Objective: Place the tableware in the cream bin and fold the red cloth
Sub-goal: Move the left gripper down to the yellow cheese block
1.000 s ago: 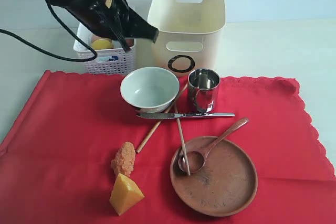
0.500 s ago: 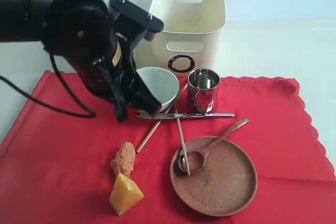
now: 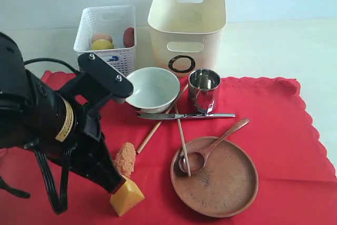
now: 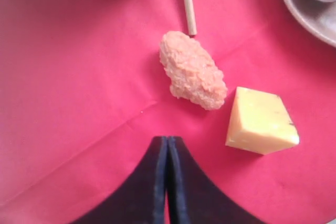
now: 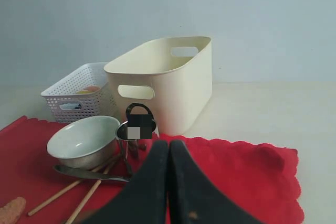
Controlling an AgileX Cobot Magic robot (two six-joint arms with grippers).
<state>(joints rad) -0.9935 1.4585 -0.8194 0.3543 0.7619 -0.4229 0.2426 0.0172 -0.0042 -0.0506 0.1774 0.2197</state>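
On the red cloth (image 3: 274, 130) lie the pale bowl (image 3: 152, 88), steel cup (image 3: 204, 89), knife (image 3: 187, 115), two chopsticks (image 3: 181, 140) and the wooden spoon (image 3: 210, 148), resting on the brown plate (image 3: 221, 180). The cream bin (image 3: 187, 25) stands behind the cloth. My left gripper (image 3: 118, 187) is shut and empty, low over the cloth beside the cheese (image 4: 261, 121) and a pink food lump (image 4: 193, 71); its tips (image 4: 168, 139) touch neither. My right gripper (image 5: 168, 142) is shut, empty, off to the side, facing the bin (image 5: 168, 77), bowl (image 5: 84, 140) and cup (image 5: 134, 135).
A white perforated basket (image 3: 105, 32) with food stands left of the cream bin. The bulky left arm (image 3: 47, 125) covers the cloth's left front part. Pale tabletop (image 3: 279, 51) lies to the right of the bin.
The left arm has swung from above the white basket, past the bowl, down to the front of the cloth by the cheese. Both grippers stayed shut.
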